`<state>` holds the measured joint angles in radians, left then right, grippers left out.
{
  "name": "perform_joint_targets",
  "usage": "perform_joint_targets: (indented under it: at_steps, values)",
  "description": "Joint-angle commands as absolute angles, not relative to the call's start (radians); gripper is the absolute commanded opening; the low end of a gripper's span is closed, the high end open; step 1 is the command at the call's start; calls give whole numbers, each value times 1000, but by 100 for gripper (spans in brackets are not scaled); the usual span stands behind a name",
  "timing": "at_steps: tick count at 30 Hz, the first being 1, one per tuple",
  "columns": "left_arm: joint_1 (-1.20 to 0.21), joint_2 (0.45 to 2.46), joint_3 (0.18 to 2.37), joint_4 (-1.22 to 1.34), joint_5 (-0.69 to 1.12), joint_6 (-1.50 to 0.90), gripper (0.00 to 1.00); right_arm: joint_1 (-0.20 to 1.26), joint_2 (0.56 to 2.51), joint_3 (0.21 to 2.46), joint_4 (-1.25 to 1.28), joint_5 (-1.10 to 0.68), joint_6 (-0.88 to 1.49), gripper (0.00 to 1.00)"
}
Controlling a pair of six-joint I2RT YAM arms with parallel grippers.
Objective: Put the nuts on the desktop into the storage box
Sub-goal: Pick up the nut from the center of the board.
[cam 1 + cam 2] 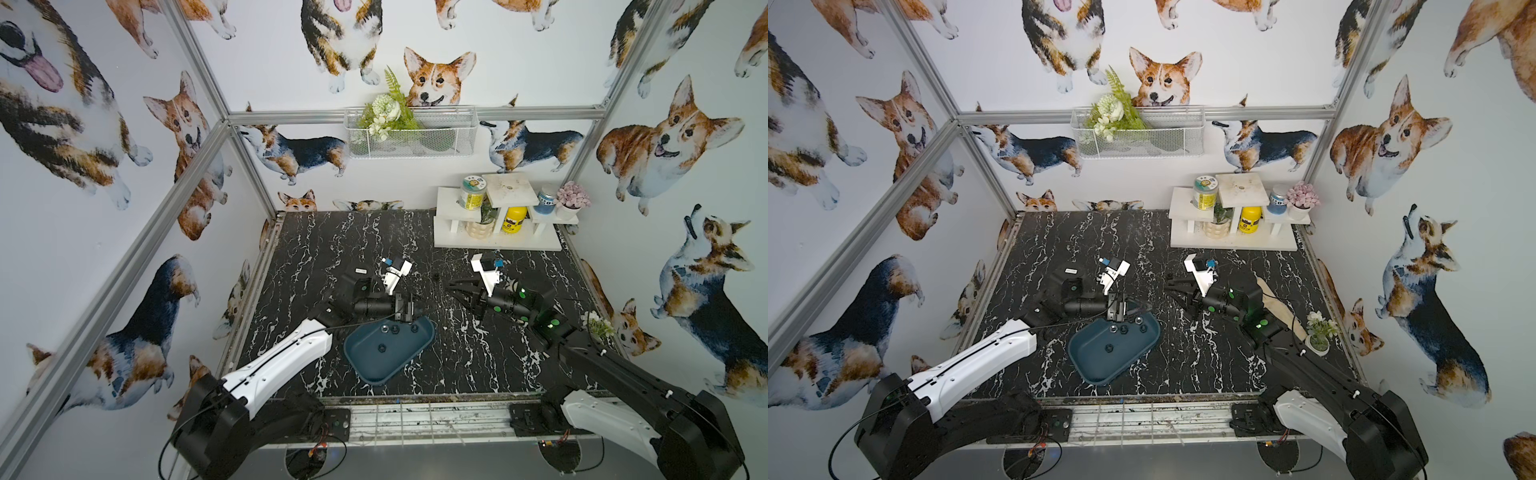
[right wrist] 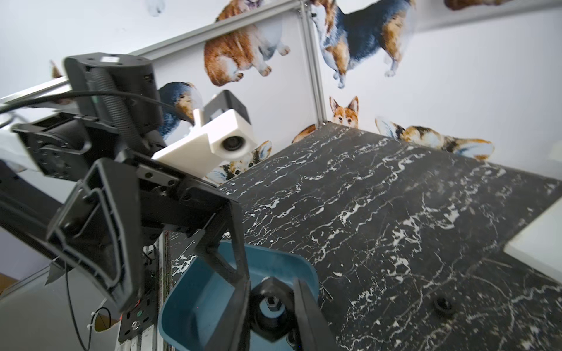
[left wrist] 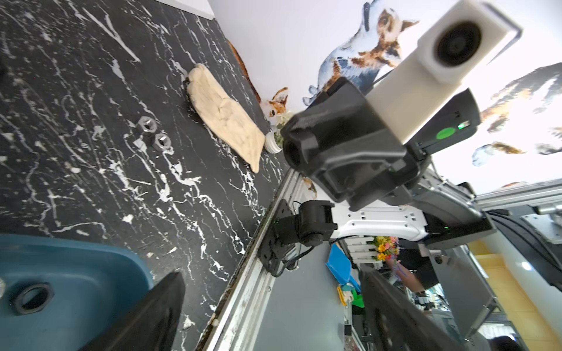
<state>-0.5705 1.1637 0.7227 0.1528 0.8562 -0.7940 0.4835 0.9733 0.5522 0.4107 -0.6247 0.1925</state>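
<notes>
Shallow teal plastic storage box point(image 1: 365, 363) at lower centre, small hexagonal nuts point(image 1: 380, 348) inside. Left gripper point(image 1: 415, 309) spread wide over its rim. Right gripper point(image 2: 272, 304) pinching black hexagonal nut point(image 2: 264, 326). Two silver nuts point(image 3: 146, 124) on black marble-look desktop point(image 3: 91, 91).

The left claw point(image 1: 409, 309) is hanging over the far rim of the storage box point(image 1: 365, 361), its jaws standing wide apart. The right claw point(image 1: 451, 286) is hovering beyond the storage box, jaws pinched onto a black nut point(image 2: 270, 314), forearm stretching inward.
</notes>
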Motion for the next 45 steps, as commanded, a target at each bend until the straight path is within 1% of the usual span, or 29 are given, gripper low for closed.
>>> perform_joint_targets:
  at_steps: [1,4,8,12,16,20,26,30,35,41,45]
  values:
    - [-569,1156,663,382,989,-927,96,485,962,540,557,-734,128,16]
    - [-570,1146,651,444,1057,-965,96,485,963,535,566,-812,86,12]
    - [-571,1131,652,484,1102,-977,95,494,963,527,574,-849,37,11]
    - [-577,1136,649,582,1133,-1041,88,516,963,519,599,-894,0,11]
    - [-584,1147,647,577,1149,-1031,82,529,967,520,639,-944,3,12]
    - [-595,1151,649,578,1159,-1025,80,544,976,535,648,-981,5,11]
    - [-610,1151,672,582,1172,-1008,76,568,989,543,694,-994,28,11]
    - [-615,1160,675,586,1169,-1008,72,584,992,540,735,-992,47,11]
    - [-625,1167,673,628,1165,-1019,66,593,994,535,744,-982,46,11]
    - [-636,1170,670,699,1156,-1050,62,600,988,525,751,-977,43,11]
    - [-644,1174,661,761,1148,-1084,56,601,983,522,741,-977,33,11]
